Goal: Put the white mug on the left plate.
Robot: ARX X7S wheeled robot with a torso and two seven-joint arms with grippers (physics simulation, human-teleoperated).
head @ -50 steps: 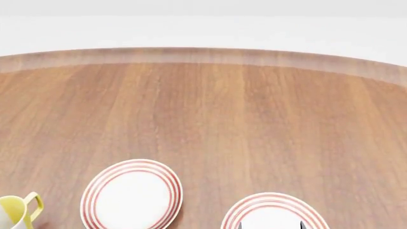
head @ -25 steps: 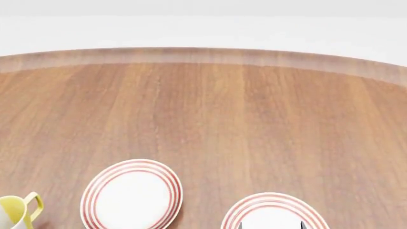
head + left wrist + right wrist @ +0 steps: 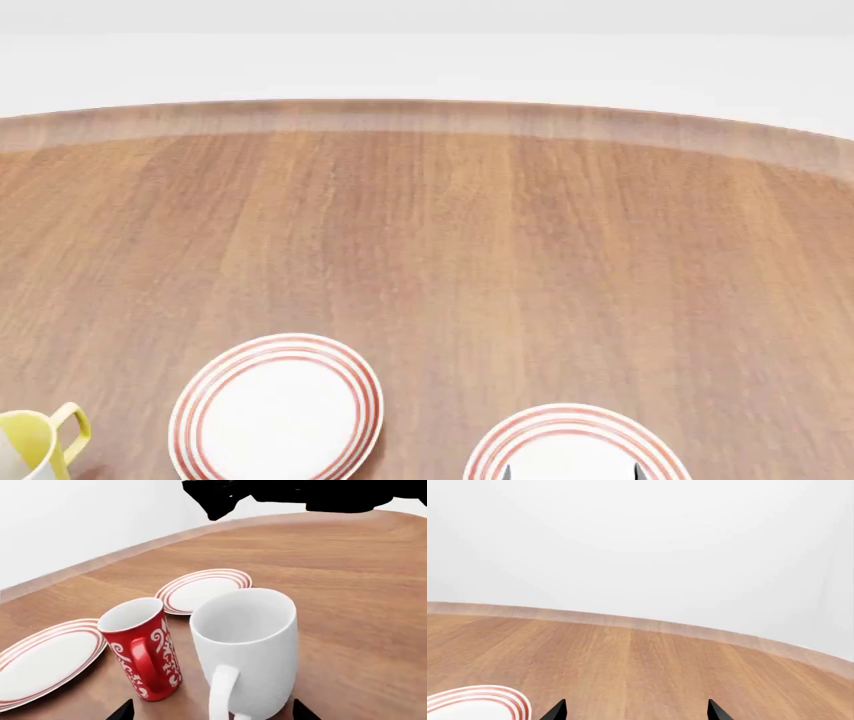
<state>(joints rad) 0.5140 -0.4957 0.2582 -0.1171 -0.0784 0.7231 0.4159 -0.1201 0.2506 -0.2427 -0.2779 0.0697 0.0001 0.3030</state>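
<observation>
white mug [image 3: 245,650] stands upright beside red mug [image 3: 141,649]

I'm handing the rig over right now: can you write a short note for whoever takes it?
Left hand: open, fingertips either side of the white mug, not closed on it.
Right hand: open, empty, above the table.
The white mug stands upright on the table beside the red mug.
The left plate is bare.
Done: approach only.
Left: grasp, lift, set the mug on the left plate.

Round wooden worktop [image 3: 507,260] with warm brown grain and paler rim, plain white wall [image 3: 640,540] behind, soft even light
</observation>
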